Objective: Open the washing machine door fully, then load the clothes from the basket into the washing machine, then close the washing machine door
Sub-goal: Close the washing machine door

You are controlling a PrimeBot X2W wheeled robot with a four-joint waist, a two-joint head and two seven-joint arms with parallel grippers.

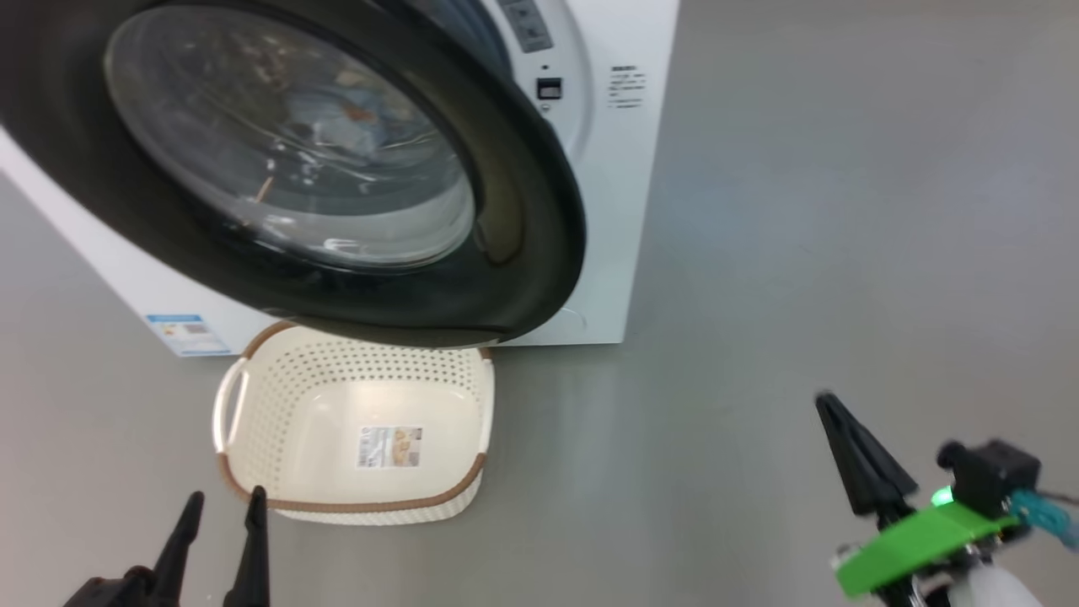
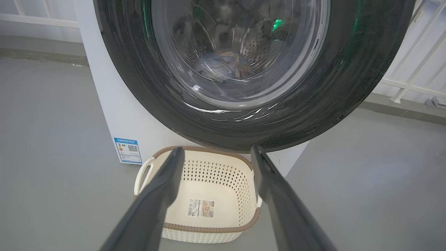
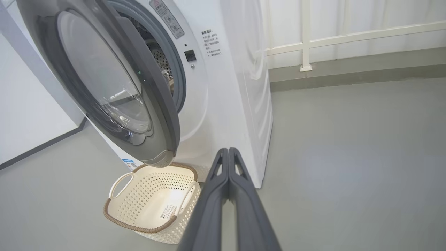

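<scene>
Light blue printed clothes (image 2: 223,68) loaded; door left to shut.
The glossy black round door (image 1: 523,211), upper left of the head frame, hangs ajar: rigid, slick, so I'd push at its rim. My right claw (image 1: 829,405) is pinched together, empty; left claw (image 1: 226,499) gapes, touching nothing.

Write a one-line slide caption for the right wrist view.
Right gripper shut, pointing at the washer; its door hangs ajar over the empty basket.
</scene>
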